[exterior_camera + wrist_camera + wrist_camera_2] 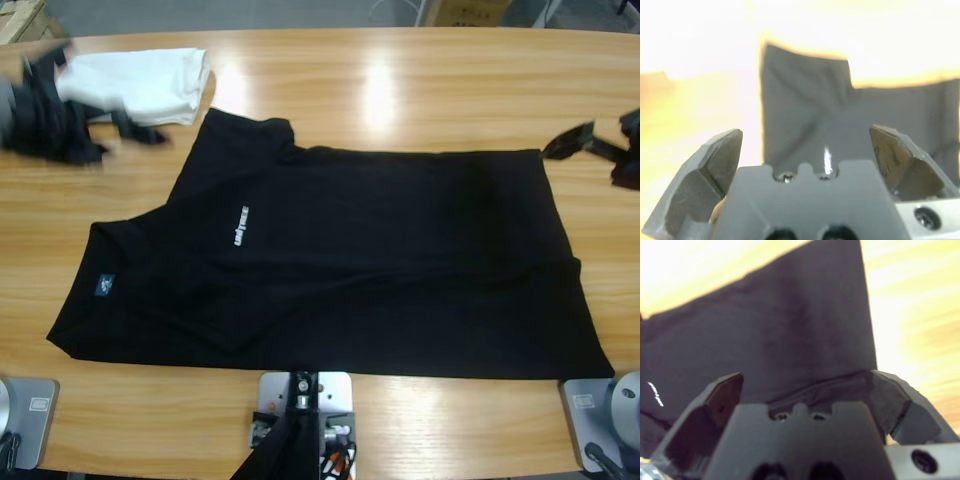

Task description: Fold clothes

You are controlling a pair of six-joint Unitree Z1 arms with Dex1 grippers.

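Flat on the wooden tabletop (420, 80) lies the black polo shirt (380, 270), partly folded, its white chest lettering (242, 225) and blue neck label (105, 286) facing up. Beside its upper left corner sits a folded white garment (140, 85), no container holding either. At the left edge the left pincer (135, 128) shows blurred, partly over the white garment; its wrist view shows the jaws spread apart above dark cloth. The right pincer (568, 142) hangs by the shirt's upper right corner, jaws parted, its body cut off by the picture's edge
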